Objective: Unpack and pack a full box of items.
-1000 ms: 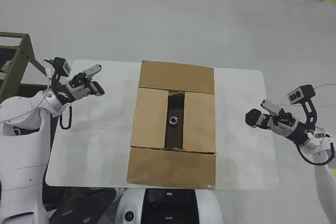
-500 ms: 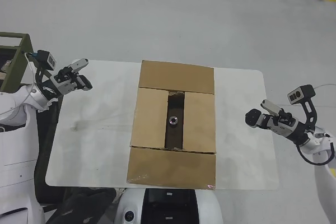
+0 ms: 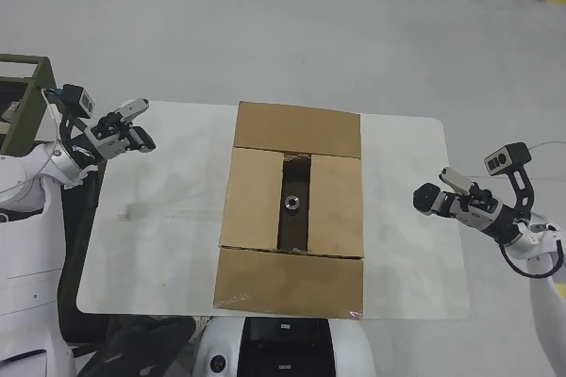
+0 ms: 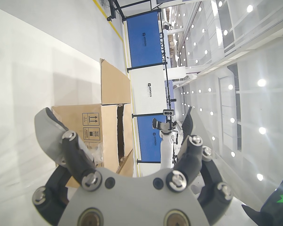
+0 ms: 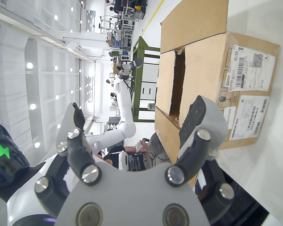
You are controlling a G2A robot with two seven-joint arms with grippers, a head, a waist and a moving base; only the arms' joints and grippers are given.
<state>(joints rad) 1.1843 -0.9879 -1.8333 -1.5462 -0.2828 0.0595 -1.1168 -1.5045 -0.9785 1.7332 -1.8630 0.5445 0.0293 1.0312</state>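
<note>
Plain tan-brown on the cardboard box [image 3: 264,212]; black in the slot between its 2 top flaps, around a silver-and-dark round item [image 3: 292,201]. White labels [image 5: 247,71] with black barcodes on the box's side. White table [image 3: 160,245] beneath the box. Olive-green frame [image 3: 14,58] left of the box. Pale grey and black on the left gripper [image 3: 147,124] and right gripper [image 3: 431,186].

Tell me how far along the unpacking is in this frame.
Done: the box sits on the table with its near and far flaps folded outward. In hand: nothing; the left gripper and right gripper are open and empty, apart from the box on either side. Left: the two inner flaps lie nearly shut, a round item showing through their gap, so lifting items out and repacking both appear not yet begun.
</note>
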